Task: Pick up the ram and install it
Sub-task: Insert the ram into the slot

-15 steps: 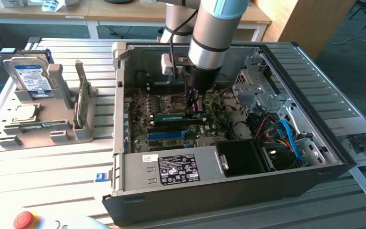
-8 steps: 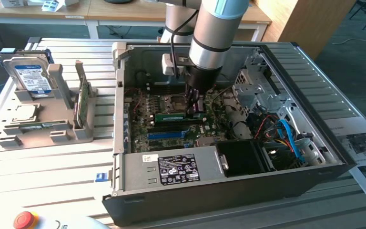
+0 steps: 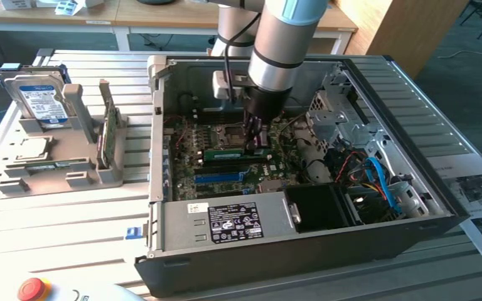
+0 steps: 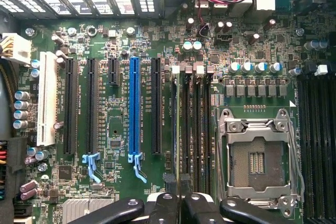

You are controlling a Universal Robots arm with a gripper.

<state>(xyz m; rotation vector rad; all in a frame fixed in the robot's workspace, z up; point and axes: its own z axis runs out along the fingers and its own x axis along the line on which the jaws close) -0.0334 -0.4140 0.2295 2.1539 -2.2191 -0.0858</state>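
The gripper (image 3: pixel 258 145) is reaching down into the open computer case (image 3: pixel 308 257), which is lying on its side on the slatted table (image 3: pixel 65 219). Its jaws are pinching the ram (image 3: pixel 224 152), a narrow green stick that is sitting low over the motherboard (image 3: pixel 216 179) near the middle of the board, just beside the processor socket (image 3: pixel 231 133).

In the wrist view the two black fingers (image 4: pixel 167 205) are pressing close together, and the ram's thin edge is running away from them in line with the dark memory slots (image 4: pixel 195 129). Those slots are lying between the bright-blue expansion slot (image 4: pixel 134 111) and the metal-framed processor socket. Whether the stick is fully seated cannot be told.

The power supply (image 3: pixel 224 222) is sitting along the case's near edge. Outside the case, toward the table's edge on the exterior view's left, a grey holder (image 3: pixel 98 175) is carrying a hard drive (image 3: pixel 42 100) and a wider green card (image 3: pixel 107 135) standing on edge.
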